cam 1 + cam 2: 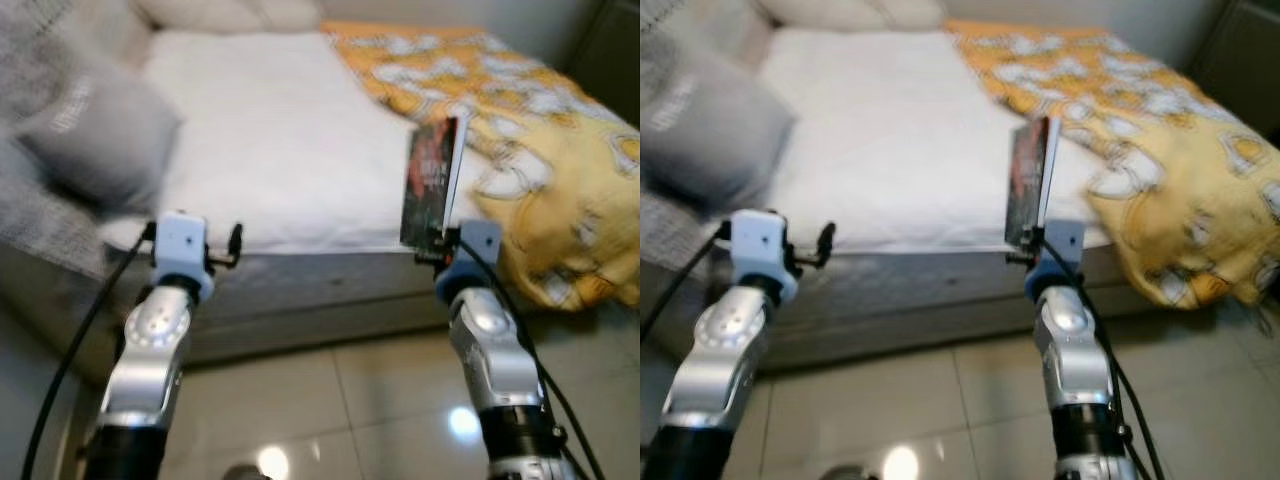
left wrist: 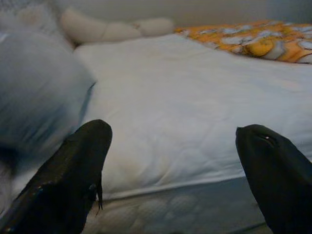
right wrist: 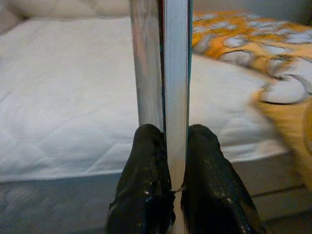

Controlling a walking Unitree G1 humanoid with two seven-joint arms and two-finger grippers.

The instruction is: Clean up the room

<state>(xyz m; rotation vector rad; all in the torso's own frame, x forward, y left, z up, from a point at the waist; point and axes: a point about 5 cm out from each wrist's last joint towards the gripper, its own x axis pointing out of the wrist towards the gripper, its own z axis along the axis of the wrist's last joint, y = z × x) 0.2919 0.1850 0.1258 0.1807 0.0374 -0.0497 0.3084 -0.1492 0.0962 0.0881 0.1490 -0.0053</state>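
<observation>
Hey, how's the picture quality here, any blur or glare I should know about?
Left eye view: soft blur throughout, worst on the grey pillow; lamp glare spots on the tiled floor. Left wrist view: the pillow smeared, the left gripper dark. Right wrist view: the book sharpest, held in the right gripper; the yellow blanket blurred.

One book (image 1: pixel 430 180) stands upright, pinched between the two black fingers (image 3: pixel 146 180) of the right gripper (image 3: pixel 168 146). One bed (image 1: pixel 280 140) lies just beyond both pairs of fingers. On it, one grey pillow (image 1: pixel 100 135) sits beyond and outward of the left gripper (image 2: pixel 170 146), whose two fingers (image 2: pixel 73 170) stand spread apart. One yellow patterned blanket (image 1: pixel 540 160) is heaped outward of the right fingers. Two pale cushions (image 2: pixel 117 29) rest at the bed's far end.
</observation>
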